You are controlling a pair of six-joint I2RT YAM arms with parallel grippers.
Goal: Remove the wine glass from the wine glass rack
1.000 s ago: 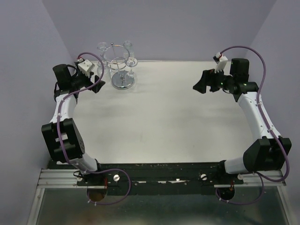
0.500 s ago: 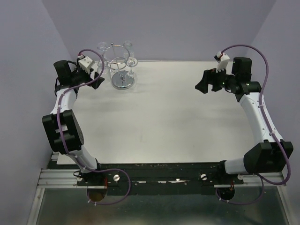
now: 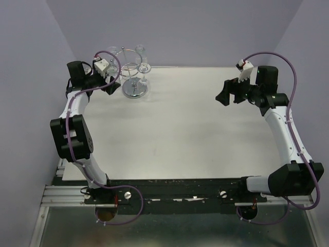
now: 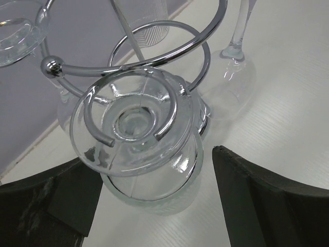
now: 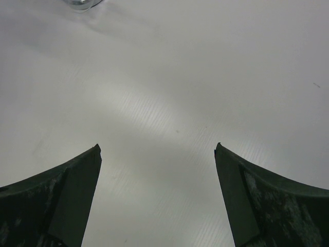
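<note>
My left fingers (image 4: pixel 267 206) are spread wide at the back left of the white table (image 3: pixel 180 134), one dark pad on each side of a clear wine glass (image 4: pixel 136 154). The glass hangs bowl-down from the shiny chrome wire rack (image 4: pixel 53 67). Its round foot rests in one of the small open loops on the rack's top ring, and its bowl sits between my two pads. A strip of table shows between the bowl and the right pad. On the left side I cannot tell whether the pad touches the glass. From the left wrist I count three clear glasses for sure: the one between my pads, a second glass (image 4: pixel 15 31) in a loop at the upper left, and a third glass (image 4: pixel 237 77) hanging by its stem to the right, near the rack's round disc base. A ribbed patch of glass behind the thin central stem may be a fourth, but too little of it shows to say. There is one rack, standing upright close to the lilac back wall (image 3: pixel 205 31). My right fingers (image 5: pixel 267 206) are also spread, holding nothing, hovering over bare table on the far right, well apart from the rack. Only a sliver of something glassy shows at the top edge of the right wrist view.
</note>
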